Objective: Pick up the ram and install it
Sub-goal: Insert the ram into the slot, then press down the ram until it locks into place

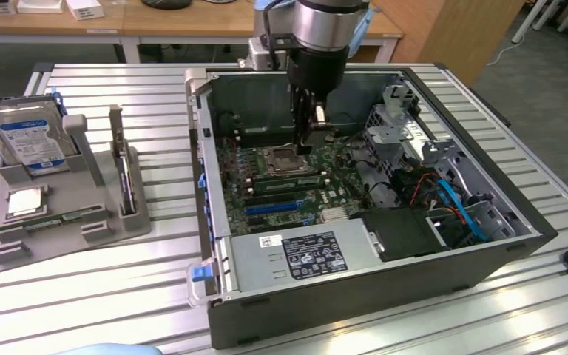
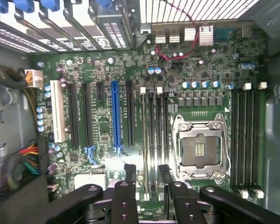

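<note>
One ram (image 1: 67, 219) in the tray (image 1: 12, 255) | exterior view: 8 o'clock from my claw (image 1: 307, 146), well apart | long axis 8-to-2 | claw part open, empty

The pincer (image 1: 309, 146) hangs inside the open computer case (image 1: 363, 307), just above the motherboard (image 1: 336, 194).

Bright even light — soft shadows, glare on table slats (image 1: 97, 288).

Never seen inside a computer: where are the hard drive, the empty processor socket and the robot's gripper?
hard drive (image 1: 32, 140), exterior view, its blue-and-white label.
processor socket (image 2: 199, 150), wrist view, its central contact field.
gripper (image 2: 147, 170), wrist view, midway between its fingertips.
</note>
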`<action>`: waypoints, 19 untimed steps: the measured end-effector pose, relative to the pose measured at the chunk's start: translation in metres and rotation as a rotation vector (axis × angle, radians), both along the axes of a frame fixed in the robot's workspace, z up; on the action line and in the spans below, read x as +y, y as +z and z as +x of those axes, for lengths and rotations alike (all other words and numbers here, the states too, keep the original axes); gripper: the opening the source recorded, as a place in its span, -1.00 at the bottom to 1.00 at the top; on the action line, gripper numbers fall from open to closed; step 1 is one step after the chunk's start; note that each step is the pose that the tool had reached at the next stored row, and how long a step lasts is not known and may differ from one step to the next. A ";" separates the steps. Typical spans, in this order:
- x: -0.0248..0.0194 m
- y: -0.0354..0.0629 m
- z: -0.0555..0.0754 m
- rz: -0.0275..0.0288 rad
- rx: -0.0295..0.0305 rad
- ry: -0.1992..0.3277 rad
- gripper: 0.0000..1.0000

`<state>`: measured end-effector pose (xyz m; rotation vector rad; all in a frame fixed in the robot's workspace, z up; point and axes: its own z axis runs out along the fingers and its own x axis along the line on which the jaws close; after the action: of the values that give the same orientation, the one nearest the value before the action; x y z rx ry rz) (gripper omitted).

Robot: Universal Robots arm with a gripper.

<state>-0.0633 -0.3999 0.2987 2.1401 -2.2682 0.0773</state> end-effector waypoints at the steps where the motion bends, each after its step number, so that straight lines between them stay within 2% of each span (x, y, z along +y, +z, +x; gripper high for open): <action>1: 0.0000 0.0028 0.000 0.0000 0.0013 0.000 -0.35; 3: 0.0000 0.0059 0.000 -0.0001 0.0025 0.000 -0.35; 17: 0.0002 0.0063 0.000 -0.0004 0.0025 0.000 -0.35; 18: 0.0002 0.0063 0.000 -0.0004 0.0025 0.000 -0.37; 19: 0.0002 0.0063 0.000 -0.0003 0.0025 0.000 -0.51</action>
<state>-0.0629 -0.3997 0.3050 2.1387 -2.2668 0.0749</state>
